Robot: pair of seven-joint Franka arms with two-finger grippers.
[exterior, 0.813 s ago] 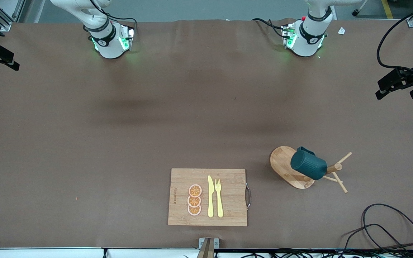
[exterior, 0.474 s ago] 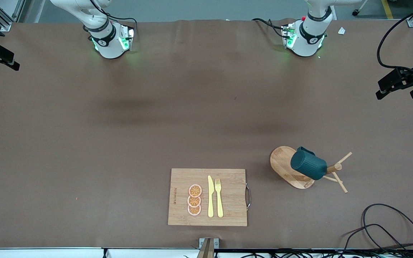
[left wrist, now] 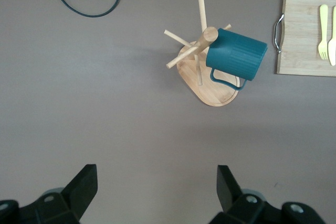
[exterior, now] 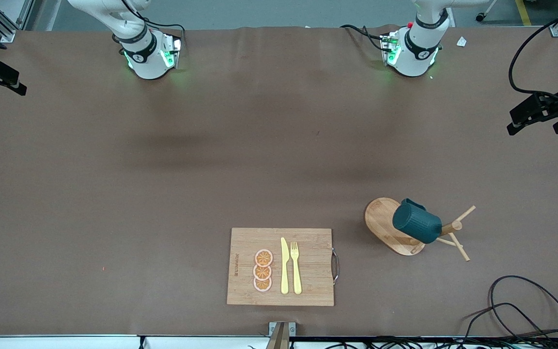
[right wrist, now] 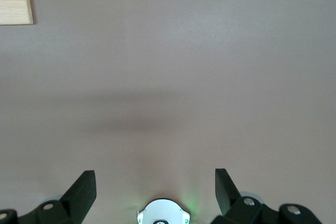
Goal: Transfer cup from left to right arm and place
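Cup: I am seeing the cup point(exterior: 417, 223) hanging mouth-first on a peg of the rack point(exterior: 393, 231), toward the left arm's end of the table and a little farther from the front camera than the board point(exterior: 280, 266).
Cup axis: its long axis is lying tilted along the peg, nearly on its side; the closed bottom is pointing toward the board's end of the table, the mouth is facing the rack's post, and the handle point(left wrist: 227, 81) is sitting over the rack's oval base.
Progress: nothing is done yet, as I am judging it; the cup is untouched on the rack, so the pick, the hand-over and the placing are all left.
Left gripper: I am holding the left gripper point(left wrist: 156, 188) high over bare table with the rack in its view, fingers spread wide and grasping nothing.
Right gripper: the right gripper point(right wrist: 155, 187) is waiting high over bare table near its own base, fingers released and empty.
Board: it is carrying a knife point(exterior: 284, 265), a fork point(exterior: 296, 266) and three orange slices point(exterior: 263, 270), well apart from the cup.
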